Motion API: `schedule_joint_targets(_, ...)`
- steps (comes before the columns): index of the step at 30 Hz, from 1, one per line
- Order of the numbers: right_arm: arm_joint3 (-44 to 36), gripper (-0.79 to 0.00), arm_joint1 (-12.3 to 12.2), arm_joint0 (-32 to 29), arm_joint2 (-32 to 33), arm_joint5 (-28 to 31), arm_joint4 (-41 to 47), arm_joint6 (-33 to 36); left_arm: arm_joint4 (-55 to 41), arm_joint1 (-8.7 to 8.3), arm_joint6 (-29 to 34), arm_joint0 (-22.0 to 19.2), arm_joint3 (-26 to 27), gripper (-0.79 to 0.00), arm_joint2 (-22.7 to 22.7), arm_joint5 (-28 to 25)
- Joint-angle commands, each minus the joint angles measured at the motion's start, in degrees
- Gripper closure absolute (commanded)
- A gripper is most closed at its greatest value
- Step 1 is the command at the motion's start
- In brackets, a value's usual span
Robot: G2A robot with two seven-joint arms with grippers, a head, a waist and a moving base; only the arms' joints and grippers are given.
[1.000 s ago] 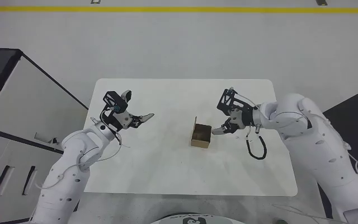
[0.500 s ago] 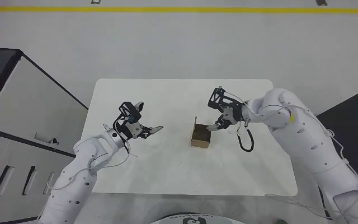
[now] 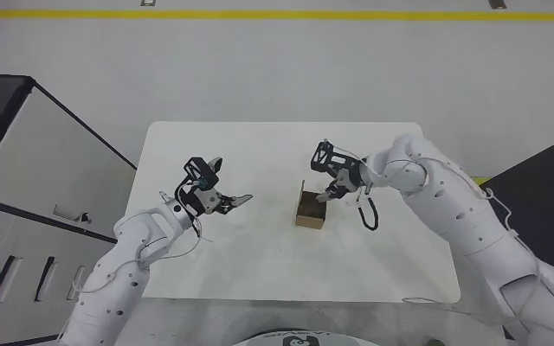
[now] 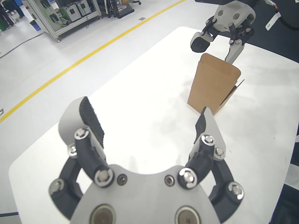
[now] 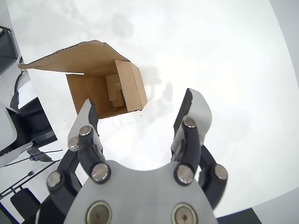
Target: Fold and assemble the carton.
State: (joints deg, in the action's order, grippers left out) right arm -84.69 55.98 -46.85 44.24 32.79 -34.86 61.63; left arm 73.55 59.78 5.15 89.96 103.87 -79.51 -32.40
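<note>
Open cardboard carton (image 3: 310, 210) sits, 1 flap upright, on the white table (image 3: 260, 147). The left gripper (image 4: 144, 108) and right gripper (image 5: 138, 100) are both spread apart. A yellow floor line (image 3: 260, 14) runs beyond.

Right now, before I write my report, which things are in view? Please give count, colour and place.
brown corrugated cardboard carton: one, brown, near the table's middle, top open, one flap raised.
white rounded table: one, white, under both arms.
yellow floor line: one, yellow, beyond the table.
grey cabinet: one, grey, beside the table, left arm's side.
metal-frame equipment rack: one, silver-grey, room behind.
left hand: one, black and white, open, apart from the carton.
right hand: one, black and white, open, over the carton's top.
</note>
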Motion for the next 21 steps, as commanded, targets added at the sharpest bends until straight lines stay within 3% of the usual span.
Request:
schedule_joint_targets(1, 0.91, -0.465, 0.51, 1.04, -1.36, 0.67, -0.24, 0.5, 0.0, 0.0, 0.0, 0.0, 0.0, -0.785, 0.0, 0.0)
schedule_joint_targets(6, 3.52, -0.382, 1.9, 3.67, -4.47, 1.19, -0.17, 2.05, 0.0, 0.0, 0.0, 0.0, 0.0, -0.785, 0.0, 0.0)
schedule_joint_targets(17, 8.01, -0.36, 4.76, 7.82, -9.57, 3.69, 0.81, 2.02, 0.0, 0.0, 0.0, 0.0, 0.0, -0.785, 0.0, 0.0)
schedule_joint_targets(21, 9.11, -0.28, 5.78, 9.47, -11.23, 3.65, 0.61, 3.09, 0.0, 0.0, 0.0, 0.0, 0.0, -0.785, 0.0, 0.0)
